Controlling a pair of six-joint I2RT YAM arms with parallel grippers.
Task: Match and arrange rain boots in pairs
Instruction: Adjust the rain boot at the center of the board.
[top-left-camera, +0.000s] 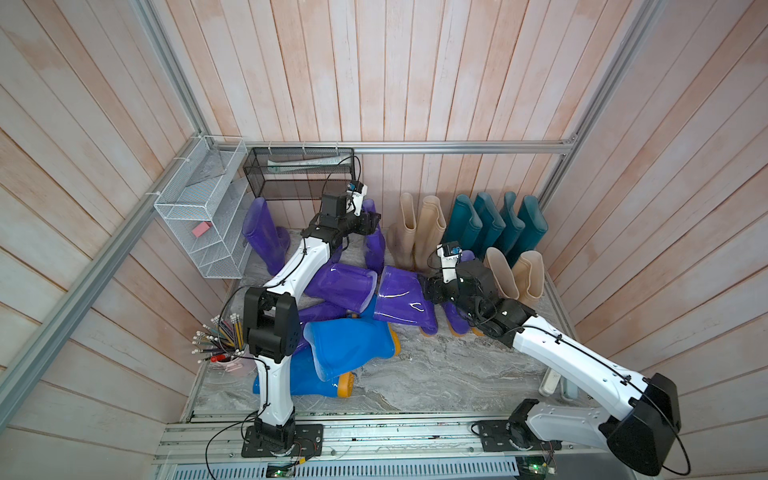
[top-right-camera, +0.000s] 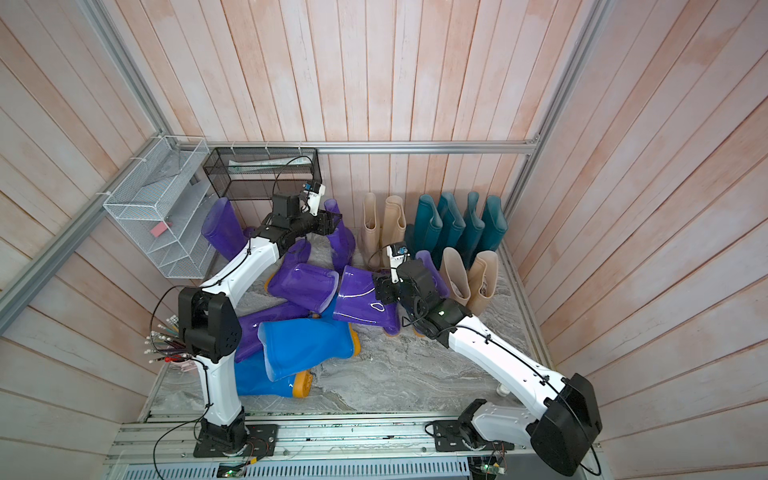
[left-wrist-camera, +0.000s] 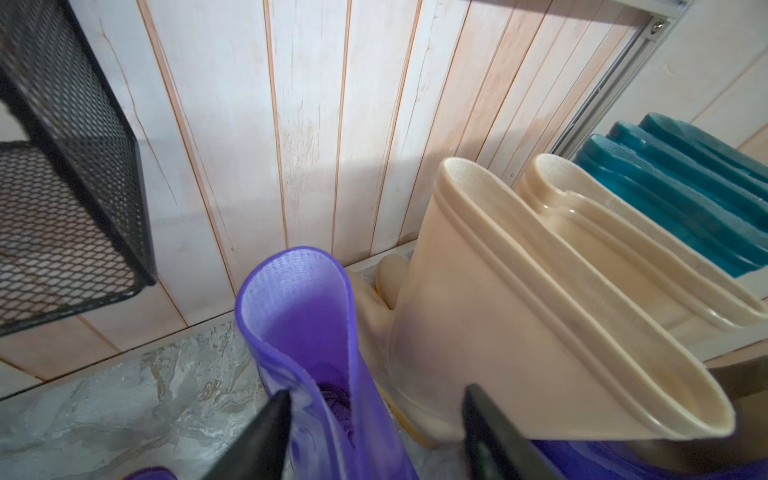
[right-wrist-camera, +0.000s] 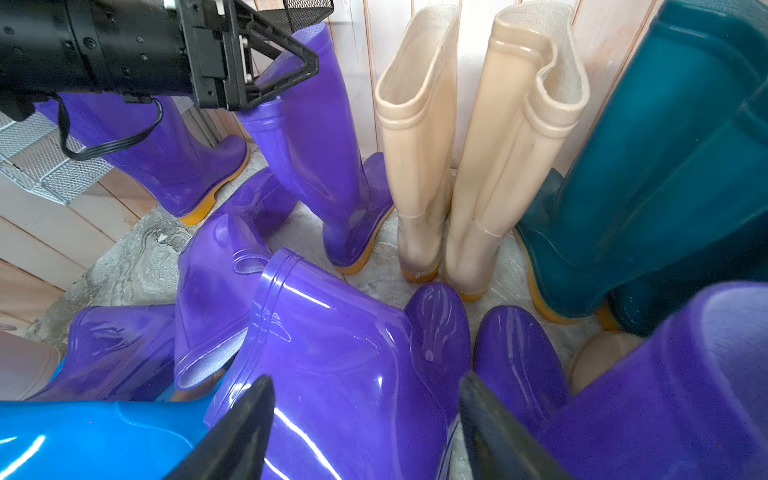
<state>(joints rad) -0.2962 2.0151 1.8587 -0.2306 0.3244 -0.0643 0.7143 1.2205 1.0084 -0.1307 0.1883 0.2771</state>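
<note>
Roughly halfway, judging by the layout. Nearest, at lower left of both top views: two bright blue boots (top-left-camera: 349, 347) tipped over, one across the other on the marbled table (top-left-camera: 436, 374), not yet stood as a pair. Just beyond, at frame centre: a heap of purple boots (top-left-camera: 340, 284) on their sides, overlapping each other and the blue ones, all left to match. Over the fallen purple boot (right-wrist-camera: 332, 353) at the heap's right end: the right tool (right-wrist-camera: 366, 379), jaws spread wide, clamped on nothing; touching or not, impossible to say. Right of it, at mid-right: a beige pair (top-left-camera: 515, 274) standing side by side, apparently done. Farther back, left of centre: the left tool (left-wrist-camera: 376, 390), wide open, one finger at each side of the shaft of an upright purple boot (left-wrist-camera: 299, 316), gripping nothing. Just beside that boot: the rear beige pair (left-wrist-camera: 519, 291), upright at the back wall (top-left-camera: 415, 104). At the left, just right of the white wire rack (top-left-camera: 199, 216): a lone purple boot (top-left-camera: 262, 232), upright, well apart from any mate. At upper right, along the wall: four dark teal boots (top-left-camera: 494, 224) in a tidy row, seemingly finished. In looks: tall, glossy, faintly see-through rubber, orange-yellow soles, pale woven lining inside the rims; shafts probably soft enough to fold under a pinch.
</note>
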